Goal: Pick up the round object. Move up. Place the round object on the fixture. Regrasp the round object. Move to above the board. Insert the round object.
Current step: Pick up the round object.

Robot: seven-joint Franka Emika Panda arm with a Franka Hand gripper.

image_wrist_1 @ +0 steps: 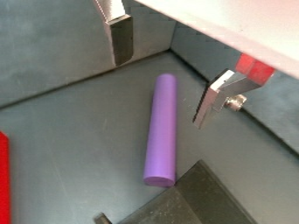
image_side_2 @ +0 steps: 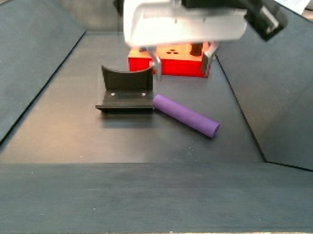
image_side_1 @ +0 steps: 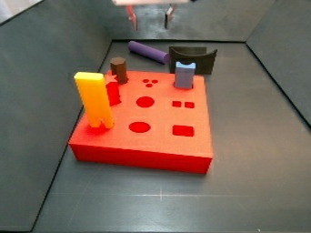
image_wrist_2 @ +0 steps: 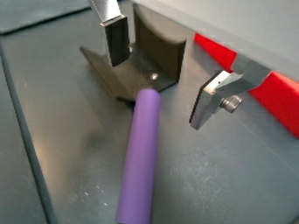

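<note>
Here, gripper (image_wrist_1: 166, 66) poised above the floor with its silver fingers (image_wrist_1: 121, 39) spread wide and nothing between them, straddling the round object (image_wrist_1: 162, 129) as seen in both wrist views. Round object, a smooth purple rod, lying flat on the dark floor, one end close against the side of the fixture (image_wrist_2: 146, 61), the other pointing away; whether rod and fixture actually touch cannot be told. In a side view, rod (image_side_2: 186, 114) angled away from the fixture's base plate (image_side_2: 123, 96), not seated on the bracket. Jaws apart on either side of the rod's width, presumably so that closing would pinch it across its diameter, near the middle of its length. Board (image_side_1: 152, 123), red with round and square holes, just beside the fixture in a side view, carrying a yellow block (image_side_1: 93, 98), a short dark-brown peg (image_side_1: 119, 69) and a blue-grey notched peg (image_side_1: 184, 74); at least one round hole left free, likely the rod's destination. Judged stage: either the first pick or the regrasp, with descent and closure yet to come. Likely risk: rolling of the rod under uneven finger contact.
</note>
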